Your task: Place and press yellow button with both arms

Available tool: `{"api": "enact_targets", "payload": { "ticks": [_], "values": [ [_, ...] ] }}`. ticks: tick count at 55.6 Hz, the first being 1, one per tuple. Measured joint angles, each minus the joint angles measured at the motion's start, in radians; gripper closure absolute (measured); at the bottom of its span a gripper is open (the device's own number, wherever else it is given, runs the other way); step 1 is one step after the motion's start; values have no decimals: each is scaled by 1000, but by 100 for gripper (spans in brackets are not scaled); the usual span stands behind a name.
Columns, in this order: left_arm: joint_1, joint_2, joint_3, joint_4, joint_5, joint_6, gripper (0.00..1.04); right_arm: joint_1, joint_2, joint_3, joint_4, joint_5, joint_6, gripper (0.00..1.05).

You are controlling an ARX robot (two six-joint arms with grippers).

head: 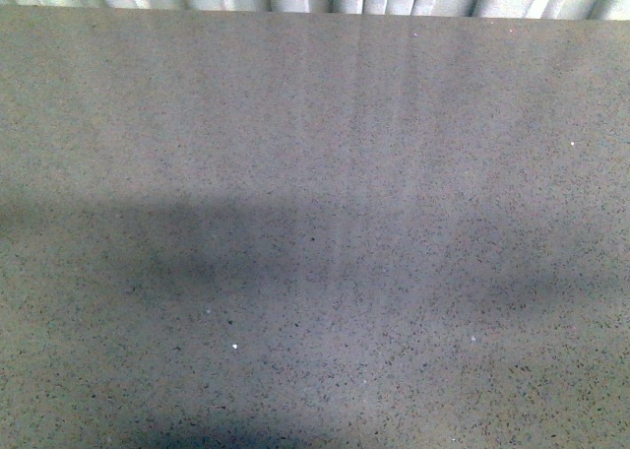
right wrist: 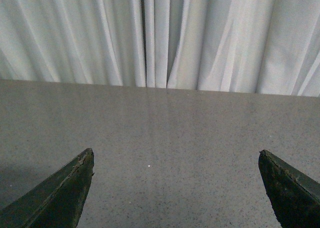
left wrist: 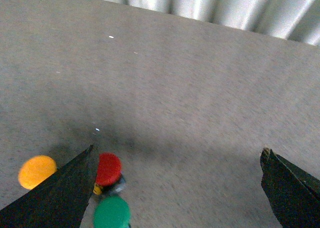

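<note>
In the left wrist view the yellow button [left wrist: 37,171], a yellow-orange domed cap, sits on the speckled grey table just outside one finger of my left gripper [left wrist: 177,155]. That gripper is open, hanging above the table with bare surface between its tips. The button's base is hidden behind the finger. My right gripper [right wrist: 176,155] is open too, over bare table facing the curtain, with no button in its view. The front view shows only the table [head: 315,223]; neither arm nor the button appears there.
A red button [left wrist: 108,169] and a green button [left wrist: 112,213] stand close together beside the yellow one, just inside the left gripper's nearer finger. A white pleated curtain [right wrist: 160,38] hangs behind the table's far edge.
</note>
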Motion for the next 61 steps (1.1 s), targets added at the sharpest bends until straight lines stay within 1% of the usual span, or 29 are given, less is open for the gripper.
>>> {"api": "enact_targets", "payload": {
  "ticks": [4,7,14,20,34,61],
  "values": [
    [119,197,17,184,-10,4,9,0,0,0,0,0,0,9],
    [177,305,26,274,-9,6,9,0,0,0,0,0,0,9],
    [274,512,31,423,6,6,9,0,0,0,0,0,0,9],
    [323,635,31,500,7,1,9,0,0,0,0,0,0,9],
    [361,797,31,613,10,-11,9,0,0,0,0,0,0,9],
    [391,926,48,663,-1,-42,9,0,0,0,0,0,0,9]
  ]
}}
